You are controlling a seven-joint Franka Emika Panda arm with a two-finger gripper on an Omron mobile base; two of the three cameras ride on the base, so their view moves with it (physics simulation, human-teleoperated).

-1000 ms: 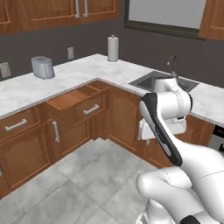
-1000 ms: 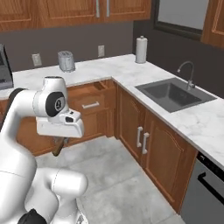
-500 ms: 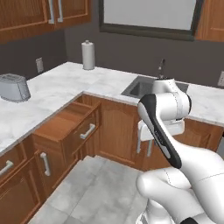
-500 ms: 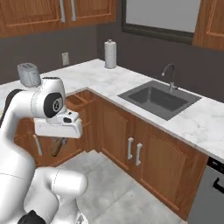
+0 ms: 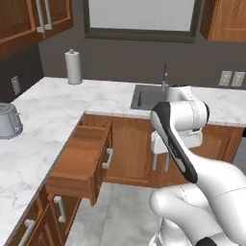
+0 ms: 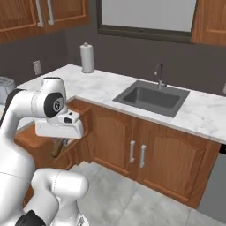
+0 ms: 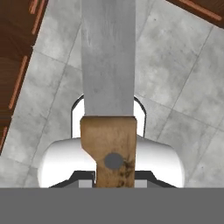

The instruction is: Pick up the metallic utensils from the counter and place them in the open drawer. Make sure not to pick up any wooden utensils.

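1. One metallic utensil is in the gripper. It is the piece with the flat grey blade and the dark brown handle. The jaws stand narrow, pinched on that handle, with the blade running out ahead of the hand.
2. In the hand view the blade hangs over grey floor tiles, not over any wood tray. In the left base view the open drawer juts out from under the L-shaped marble top, off to the left of the hand and apart from it.
3. Expect the piece to be light and stiff. It will not sag or bend, so you need little squeeze.
4. Your hold looks sound: the brown handle is rougher and thicker than the blade, and the pads sit on its narrow edges. The smooth metal would likely slip if you took it there.
5. Most of the length sits beyond the jaws, so a quick swing or a hard stop could pivot it in the grip. Move evenly.
6. Watch the far tip near the drawer's low sides. A knock there could lever the utensil loose.
7. It is not fragile, so a low release onto the drawer's flat bottom should do no harm.
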